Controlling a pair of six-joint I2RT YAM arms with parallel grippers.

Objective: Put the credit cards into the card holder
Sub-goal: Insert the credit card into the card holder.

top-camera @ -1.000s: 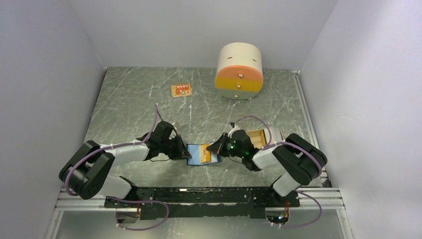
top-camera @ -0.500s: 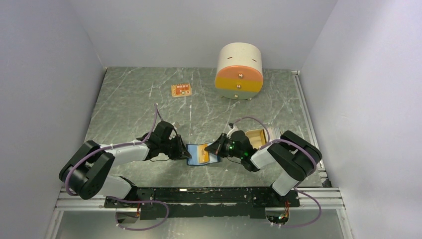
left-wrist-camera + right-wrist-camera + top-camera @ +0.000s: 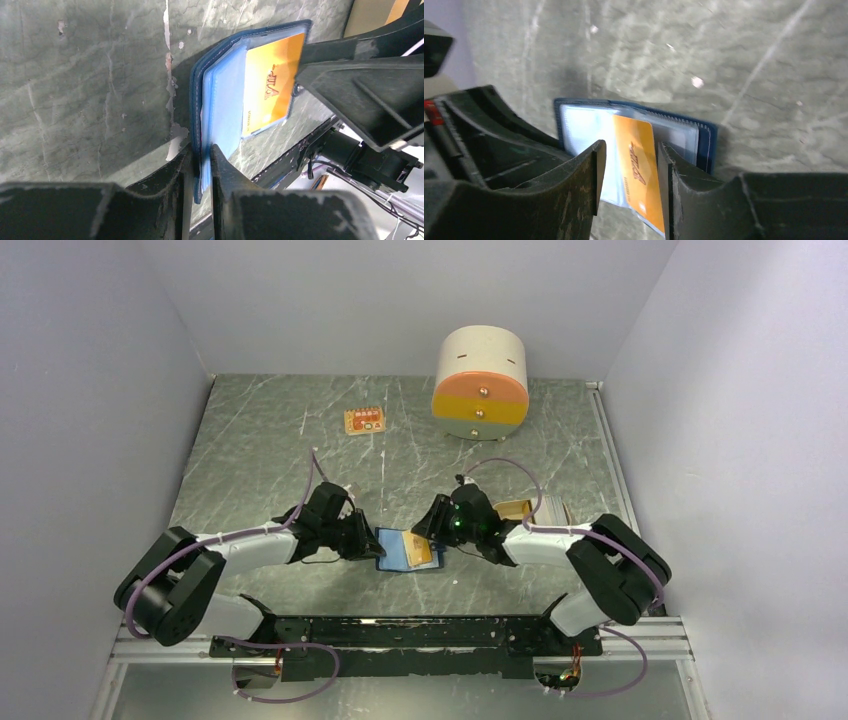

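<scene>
Right claw (image 3: 630, 146), fingers apart and gripping nothing, has edged in from 3 o'clock, probably nudging the orange card (image 3: 267, 85) further into the card holder (image 3: 220, 115) at the tabletop's 6 o'clock. Left claw (image 3: 198, 150), stretched low from 9 o'clock, is clenched on the holder's edge. Spare credit cards (image 3: 515, 508) lie around 4 o'clock.

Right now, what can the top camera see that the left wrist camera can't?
Only the top camera shows the round drawer unit at the back and the small orange tag lying off to its left. Only the left wrist camera shows the "VIP" lettering on the credit card, and the left end effector pinching the card holder by its edge. Both show the holder lying open with the card on its light blue inside, and the right end effector at the card.
</scene>
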